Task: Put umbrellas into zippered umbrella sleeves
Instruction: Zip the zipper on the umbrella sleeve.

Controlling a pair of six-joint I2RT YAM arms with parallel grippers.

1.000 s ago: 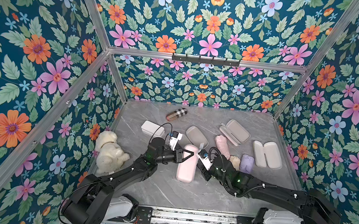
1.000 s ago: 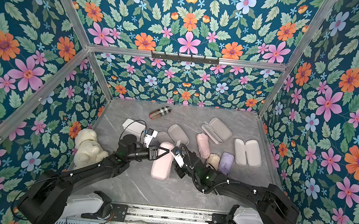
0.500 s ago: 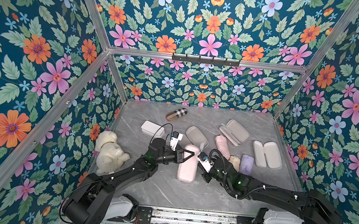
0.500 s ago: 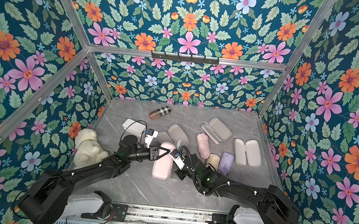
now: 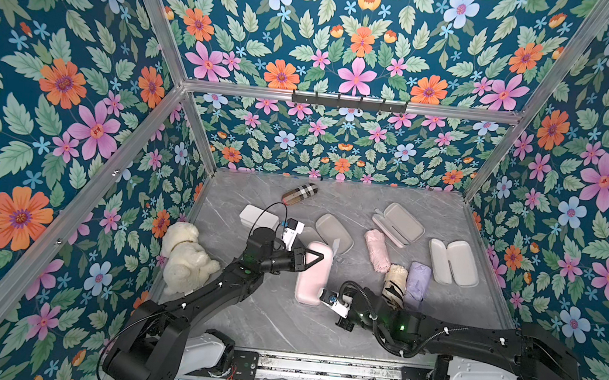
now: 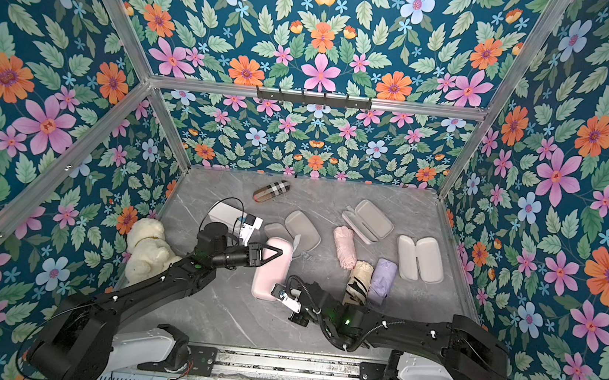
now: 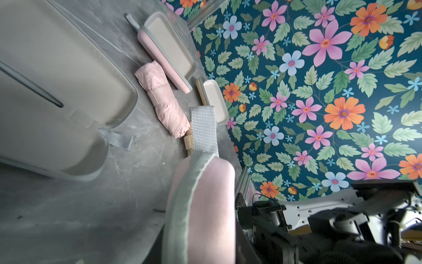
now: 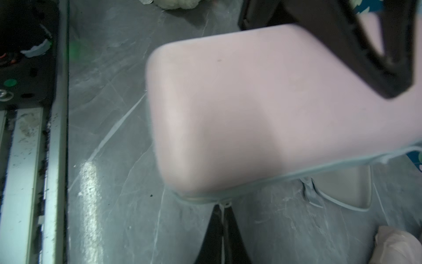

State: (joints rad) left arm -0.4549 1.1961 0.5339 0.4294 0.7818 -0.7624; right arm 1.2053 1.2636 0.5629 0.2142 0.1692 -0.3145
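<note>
Closed pink sleeve (image 5: 312,276) is held lengthwise above the grey marbled table (image 5: 262,317), toward the front and between the two arms in both top views. At its near end the right tool (image 8: 222,212) is pinched fully together on the small pale zipper pull (image 8: 225,204), at the corner of the sleeve's grey zip band. At its far end the left tool (image 5: 320,259) stands partly open around the sleeve: one black finger (image 8: 326,38) lies across the pink top and the other is hidden (the left wrist view shows the sleeve's zip edge and its grey strap (image 7: 203,130) running straight out from the tool). Just beyond that end lies an open grey-beige sleeve (image 5: 334,233), insides up. Further right a pale pink umbrella (image 5: 376,250) lies beside an open pink-sided sleeve (image 5: 399,224). Nearer the front a cream umbrella (image 5: 394,281) with black markings and a lavender umbrella (image 5: 417,283) lie side by side, touching, close to the right arm. A fourth sleeve (image 5: 453,262) lies opened flat near the right wall. On the left are a white box (image 5: 258,215) and a white plush toy (image 5: 188,256); a tan plaid roll (image 5: 299,194) lies near the back.
</note>
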